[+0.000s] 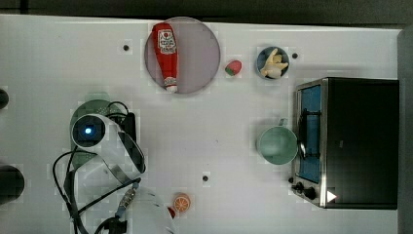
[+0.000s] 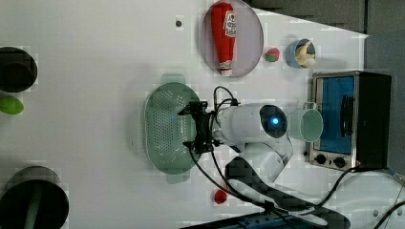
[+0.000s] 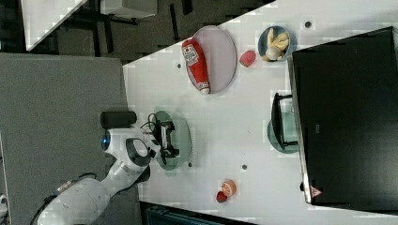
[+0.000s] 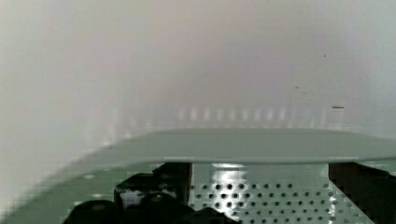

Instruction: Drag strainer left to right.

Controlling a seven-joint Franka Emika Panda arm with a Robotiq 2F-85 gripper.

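**Left view: open claw drags the strainer across the table**

Left view gives us the clearest reading: the gripper point(image 2: 197, 128) hangs over the near wall of the strainer point(image 2: 165, 126), its two black fingers spread wide apart along the bowl's length and gripping nothing. We read that spread as deliberate, since a drag needs only a finger hooked inside the wall, not a pinch on the rim. In the wrist view, the strainer's point(image 4: 261, 196) dotted inner wall and flat rim sit right in front of the camera, with a dark finger point(image 4: 154, 186) low against the holes.

From the top view, the strainer point(image 1: 95, 105) lies at the top view's left, largely covered by the arm, well apart from everything else on the white table point(image 1: 219, 146). The path toward the top view's right looks open across the middle of the table. At the far end of it stand the round mint cup point(image 1: 276, 145) and, just beyond, the toaster oven point(image 1: 350, 141), so we judge the drag should stop short of the cup.

Off that line sit the plate point(image 1: 199, 53) bearing a ketchup bottle point(image 1: 165, 53), a strawberry point(image 1: 233, 68), a small blue bowl point(image 1: 272, 62) and an orange slice point(image 1: 181, 202). The strainer is already being moved, by our judgement.
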